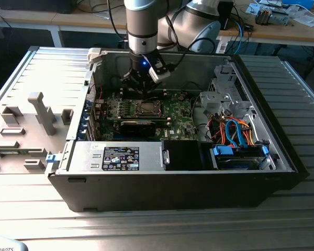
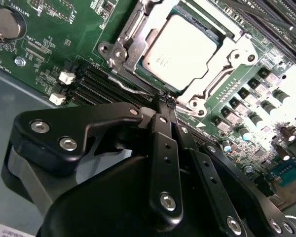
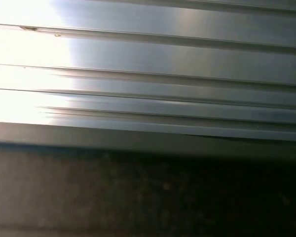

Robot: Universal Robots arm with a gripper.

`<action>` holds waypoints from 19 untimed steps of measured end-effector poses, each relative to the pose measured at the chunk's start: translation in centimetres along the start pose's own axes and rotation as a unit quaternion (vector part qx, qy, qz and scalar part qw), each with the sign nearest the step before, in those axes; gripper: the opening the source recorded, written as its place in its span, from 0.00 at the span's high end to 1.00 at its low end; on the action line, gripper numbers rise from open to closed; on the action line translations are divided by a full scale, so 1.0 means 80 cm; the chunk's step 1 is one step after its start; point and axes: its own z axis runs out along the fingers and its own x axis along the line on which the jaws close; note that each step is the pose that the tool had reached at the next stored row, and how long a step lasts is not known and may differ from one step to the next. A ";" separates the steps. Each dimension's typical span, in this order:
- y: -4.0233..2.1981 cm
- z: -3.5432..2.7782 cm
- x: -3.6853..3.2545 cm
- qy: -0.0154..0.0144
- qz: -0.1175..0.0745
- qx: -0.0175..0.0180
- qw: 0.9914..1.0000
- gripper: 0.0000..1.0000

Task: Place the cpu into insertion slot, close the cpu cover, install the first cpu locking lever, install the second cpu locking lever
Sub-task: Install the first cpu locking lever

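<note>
The two black fingers point(image 2: 164, 163) of the gripper point(image 2: 166, 101) are seen pressed together in the second wrist view, their tips meeting just beside a thin wire lever point(image 2: 130, 89) at the edge of the insertion slot point(image 2: 119, 49). One cpu point(image 2: 180, 47), a square chip with a pale silver-grey top, is seated in that slot, framed by the silvery cpu cover point(image 2: 212, 84). In the exterior view, a single arm point(image 1: 142, 26) is lowered into one open computer case point(image 1: 172, 183) on the ribbed metal counter point(image 1: 303, 104), above the green motherboard point(image 1: 180, 117).
</note>
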 end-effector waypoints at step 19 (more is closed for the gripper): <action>-0.0018 0.0080 -0.0284 0.000 0.022 0.001 1.000 0.89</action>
